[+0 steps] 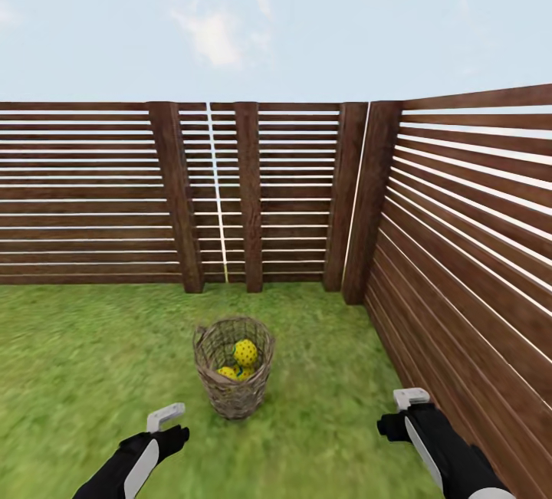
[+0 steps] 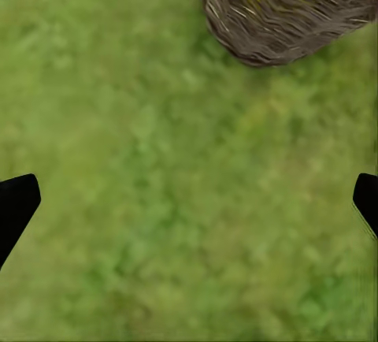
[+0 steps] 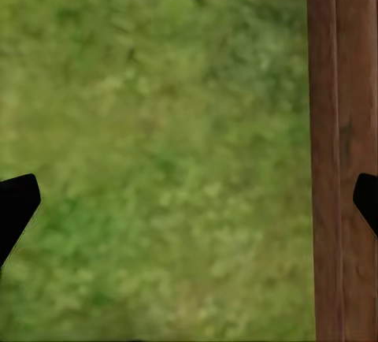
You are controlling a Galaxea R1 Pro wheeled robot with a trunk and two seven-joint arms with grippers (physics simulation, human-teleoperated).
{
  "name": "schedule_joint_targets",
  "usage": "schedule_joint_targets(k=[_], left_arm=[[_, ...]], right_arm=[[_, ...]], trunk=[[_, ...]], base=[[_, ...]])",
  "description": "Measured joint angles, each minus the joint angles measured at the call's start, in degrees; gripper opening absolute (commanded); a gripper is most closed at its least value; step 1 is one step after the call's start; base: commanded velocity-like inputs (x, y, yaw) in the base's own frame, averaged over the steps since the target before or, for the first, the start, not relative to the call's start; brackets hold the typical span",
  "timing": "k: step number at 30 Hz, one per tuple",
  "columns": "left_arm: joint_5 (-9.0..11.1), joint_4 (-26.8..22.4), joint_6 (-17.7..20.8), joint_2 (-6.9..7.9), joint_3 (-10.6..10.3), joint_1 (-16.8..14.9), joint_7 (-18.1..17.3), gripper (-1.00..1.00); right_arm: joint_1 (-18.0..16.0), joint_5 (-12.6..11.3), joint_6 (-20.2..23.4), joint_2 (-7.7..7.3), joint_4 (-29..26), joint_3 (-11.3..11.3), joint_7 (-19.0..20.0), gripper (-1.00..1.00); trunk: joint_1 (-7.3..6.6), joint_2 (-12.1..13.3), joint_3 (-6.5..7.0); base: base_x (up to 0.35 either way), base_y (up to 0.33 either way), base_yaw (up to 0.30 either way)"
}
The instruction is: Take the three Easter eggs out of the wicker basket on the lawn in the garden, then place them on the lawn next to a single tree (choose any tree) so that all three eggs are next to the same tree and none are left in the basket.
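Observation:
The wicker basket [image 1: 233, 367] stands upright on the lawn [image 1: 92, 361] near a fence corner, straight ahead of me. Inside it I see yellow Easter eggs [image 1: 245, 352] with dotted marks, one higher and at least one lower [image 1: 227, 372]. My left gripper [image 1: 165, 416] hangs low to the basket's left and nearer to me, open over bare grass. The basket's woven side [image 2: 283, 11] shows in the left wrist view beyond the left gripper [image 2: 193, 200]. My right gripper [image 1: 412, 399] is open to the basket's right, close to the fence; the right gripper [image 3: 193, 200] holds nothing. No tree is in view.
A brown slatted wooden fence [image 1: 261, 192] runs across the back and turns along the right side [image 1: 468, 254], forming a corner. A fence board [image 3: 342, 153] lies close by the right gripper. Grass stretches away to the left.

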Motion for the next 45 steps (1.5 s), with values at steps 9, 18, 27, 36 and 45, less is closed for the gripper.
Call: schedule_joint_targets(k=[9, 18, 27, 36, 45], left_arm=[[0.0, 0.0, 0.0, 0.04, 0.1, 0.0, 0.0, 1.0], [0.1, -0.1, 0.0, 0.11, 0.3, 0.0, 0.1, 1.0], [0.1, -0.2, 0.0, 0.1, 0.3, 0.0, 0.1, 1.0], [0.0, -0.4, -0.1, 0.07, 0.2, 0.0, 0.1, 1.0], [0.1, -0.5, -1.6, 0.07, 0.3, 0.0, 0.2, 1.0]], right_arm=[[0.0, 0.0, 0.0, -0.01, 0.0, 0.0, 0.0, 1.0], [0.0, 0.1, 0.0, 0.06, 0.0, 0.1, 0.0, 1.0], [0.0, 0.1, -0.1, 0.1, 0.1, 0.2, 0.0, 1.0], [0.0, 0.2, -0.1, 0.2, 0.1, 0.3, 0.0, 1.0], [0.0, 0.2, -0.2, 0.16, 1.6, 0.3, 0.0, 1.0]], trunk=[[0.0, 0.0, 0.0], [0.0, 0.0, 0.0], [0.0, 0.0, 0.0], [0.0, 0.0, 0.0], [0.03, 0.0, 0.0]], base=[[0.336, 0.0, 0.0], [0.336, 0.0, 0.0], [0.336, 0.0, 0.0], [0.335, 0.0, 0.0], [0.156, 0.0, 0.0]])
